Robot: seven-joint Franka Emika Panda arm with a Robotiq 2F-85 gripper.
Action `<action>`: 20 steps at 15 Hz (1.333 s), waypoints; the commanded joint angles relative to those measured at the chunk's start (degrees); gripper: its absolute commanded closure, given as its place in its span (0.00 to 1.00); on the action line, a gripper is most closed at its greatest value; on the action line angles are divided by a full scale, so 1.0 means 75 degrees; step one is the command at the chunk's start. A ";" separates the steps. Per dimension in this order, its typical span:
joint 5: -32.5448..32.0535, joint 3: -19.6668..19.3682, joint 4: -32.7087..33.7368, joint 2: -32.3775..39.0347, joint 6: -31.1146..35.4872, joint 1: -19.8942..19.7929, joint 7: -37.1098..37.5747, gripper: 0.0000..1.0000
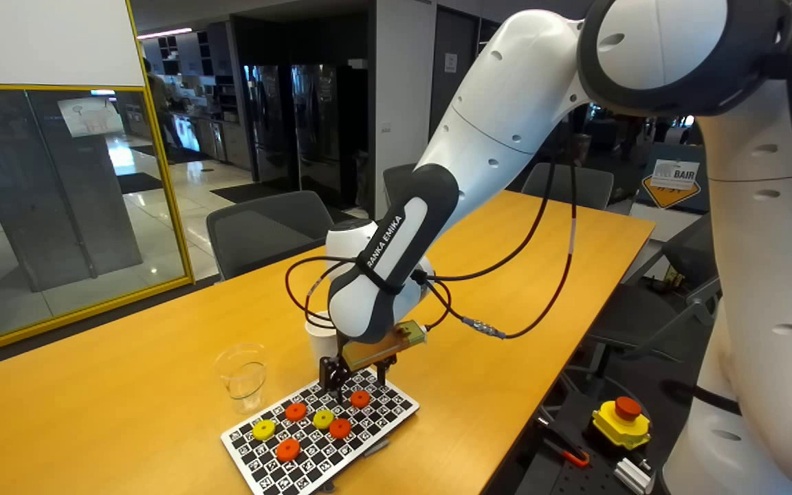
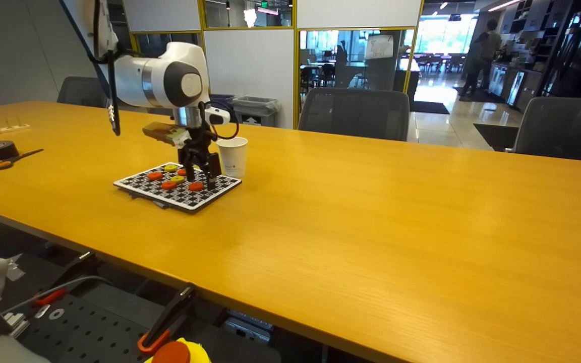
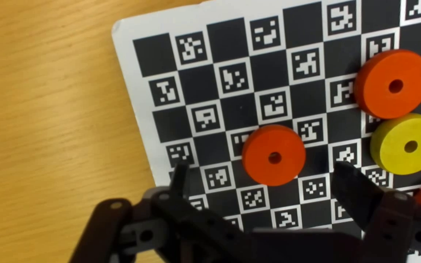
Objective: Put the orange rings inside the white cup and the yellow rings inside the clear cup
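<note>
Claw (image 3: 261, 167) over patterned board (image 3: 269, 69) — white cup (image 2: 233, 157) near, scissors (image 2: 5, 165) farther off.

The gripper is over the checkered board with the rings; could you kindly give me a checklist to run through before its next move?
1. Gripper open and holding nothing: ok.
2. Orange ring between the fingers: ok in the wrist view.
3. Fingertips low enough to close around it: cannot tell.
4. Ring secured for lifting: not ok, neither finger touches it.
5. White cup upright: ok.
6. Clear cup upright: ok.
</note>
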 commanded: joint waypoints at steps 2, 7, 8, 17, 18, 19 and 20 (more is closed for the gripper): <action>-0.0025 -0.0026 -0.0187 -0.0223 0.0014 0.0078 0.0182 0.00; -0.0096 -0.0079 -0.0258 -0.0242 0.0080 0.0122 0.0287 0.25; -0.0077 -0.0069 -0.0265 -0.0241 0.0090 0.0116 0.0288 0.27; 0.0074 0.0025 -0.0334 -0.0501 -0.0070 -0.0009 0.0146 0.76; 0.0101 0.0039 -0.0353 -0.0582 -0.0103 -0.0049 0.0078 0.76; 0.0084 0.0014 -0.0356 -0.0731 -0.0198 -0.0077 0.0053 0.76; 0.0059 -0.0004 -0.0351 -0.0836 -0.0267 -0.0094 0.0058 0.76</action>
